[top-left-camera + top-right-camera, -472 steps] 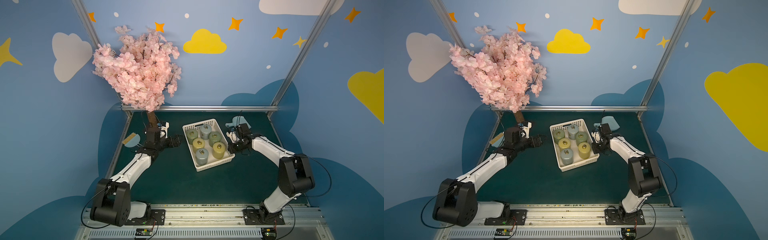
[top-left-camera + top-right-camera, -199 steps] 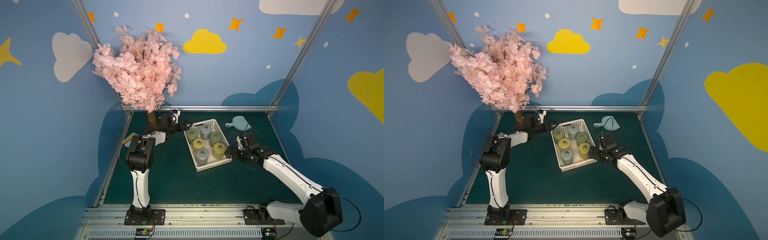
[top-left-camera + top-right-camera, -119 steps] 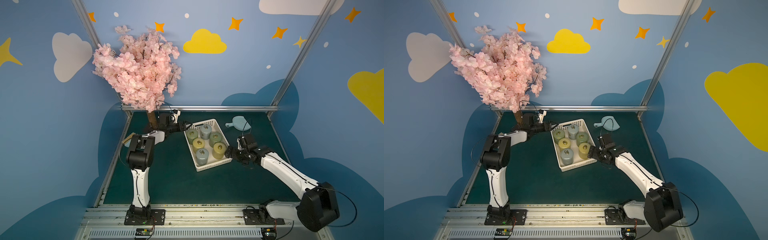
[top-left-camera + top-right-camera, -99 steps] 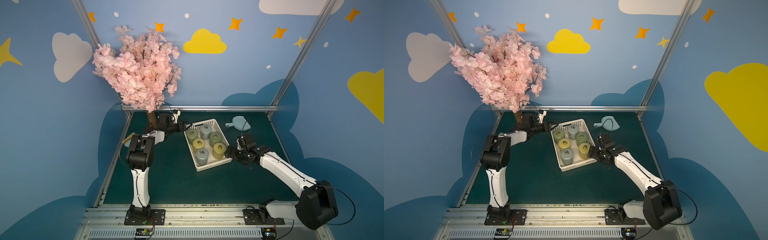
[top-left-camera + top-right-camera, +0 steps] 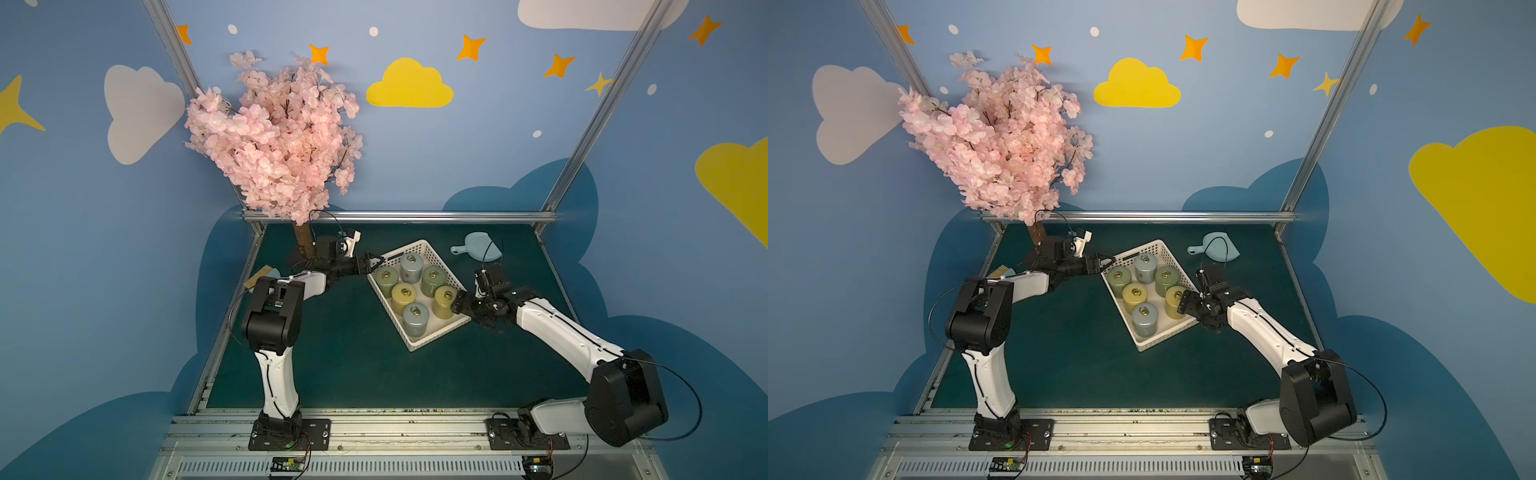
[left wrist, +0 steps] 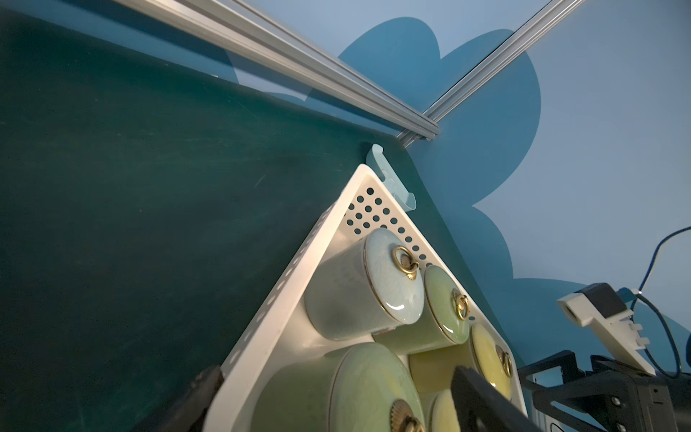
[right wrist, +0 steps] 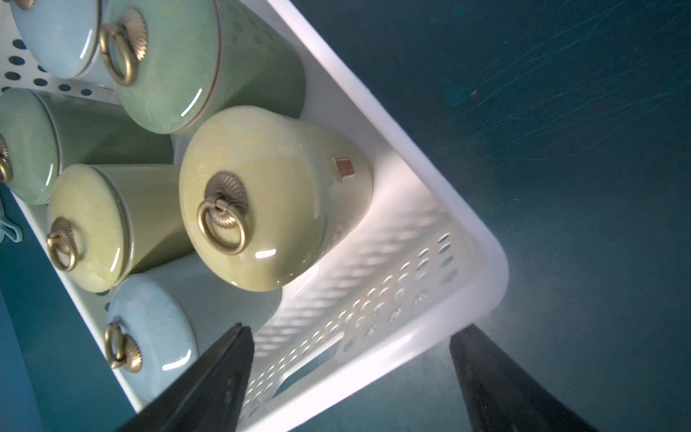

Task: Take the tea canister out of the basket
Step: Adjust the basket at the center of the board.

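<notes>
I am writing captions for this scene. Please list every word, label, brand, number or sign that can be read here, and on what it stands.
No word, number or brand is legible in any view.
Small brown square stamp on the side of the yellow canister: too small and blurred to read.
White basket: only round holes, no lettering visible.

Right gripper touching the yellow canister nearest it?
Apart. Right wrist view: the open right gripper ends short of the yellow canister, with blue canister and basket wall visible between.
</notes>
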You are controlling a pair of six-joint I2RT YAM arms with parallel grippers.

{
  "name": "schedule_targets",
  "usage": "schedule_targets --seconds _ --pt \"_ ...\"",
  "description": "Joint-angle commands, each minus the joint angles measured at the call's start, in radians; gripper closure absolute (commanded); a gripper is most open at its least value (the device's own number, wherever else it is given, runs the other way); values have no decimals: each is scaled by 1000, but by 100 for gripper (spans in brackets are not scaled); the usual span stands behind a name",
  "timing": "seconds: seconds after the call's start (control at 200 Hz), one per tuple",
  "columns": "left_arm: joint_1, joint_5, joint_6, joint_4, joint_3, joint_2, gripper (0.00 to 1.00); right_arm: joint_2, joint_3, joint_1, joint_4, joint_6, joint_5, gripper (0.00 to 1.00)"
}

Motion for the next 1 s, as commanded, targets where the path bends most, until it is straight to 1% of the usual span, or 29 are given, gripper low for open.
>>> schedule_targets --seconds 0.0,0.2,0.335,0.426,0.586,0.736,0.891,0.956,0.996 --pt "-55 92 -20 -20 -61 -61 3 -25 -3 -8 -13 24 4 13" --pt "-88 61 -35 27 -164 -120 3 -66 -50 -32 -21 28 9 14" --pt "-112 30 -34 44 -217 -158 4 -82 -69 -41 -33 14 12 17" --pt "-122 10 -36 52 -245 -179 3 -88 -80 -46 -34 2 18 21" --pt "-140 -5 -44 62 -278 -215 3 -96 -97 -59 -40 -10 22 28" --pt "-153 -21 -44 63 -304 -245 3 -86 -108 -70 -46 -12 58 42" --pt "-158 -30 -47 64 -325 -269 3 -60 -105 -84 -49 -37 76 51" --pt "-158 -32 -48 65 -333 -275 4 -52 -104 -89 -47 -44 77 56" --pt "-159 -33 -49 66 -337 -278 4 -49 -104 -90 -47 -49 77 58"
